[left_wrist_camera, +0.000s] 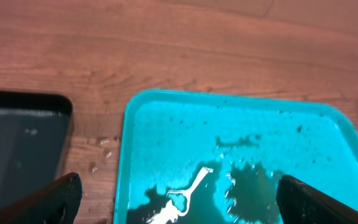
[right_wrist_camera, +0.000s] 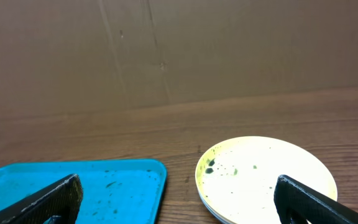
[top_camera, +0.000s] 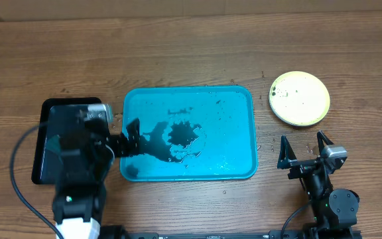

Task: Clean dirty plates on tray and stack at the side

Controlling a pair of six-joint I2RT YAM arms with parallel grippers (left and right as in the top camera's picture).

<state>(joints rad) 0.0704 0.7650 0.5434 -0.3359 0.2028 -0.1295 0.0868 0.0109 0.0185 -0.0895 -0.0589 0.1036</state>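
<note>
The turquoise tray [top_camera: 234,113] lies mid-table, wet, with dark puddles and specks and no plate on it. It also shows in the left wrist view [left_wrist_camera: 166,124] and the right wrist view [right_wrist_camera: 104,180]. A yellow-green plate [top_camera: 300,98] with dark green specks sits on the table to the tray's right, on top of at least one paler plate rim seen in the right wrist view [right_wrist_camera: 266,174]. The white and light blue plates cannot be told apart. My left gripper [top_camera: 134,143] [left_wrist_camera: 179,199] is open and empty over the tray's left edge. My right gripper [top_camera: 302,147] [right_wrist_camera: 178,193] is open and empty, nearer than the plate.
A black tray [top_camera: 52,113] lies left of the turquoise tray, partly under my left arm, and also shows in the left wrist view [left_wrist_camera: 17,137]. Water drops dot the wood between the trays. A brown wall stands beyond the table's far edge.
</note>
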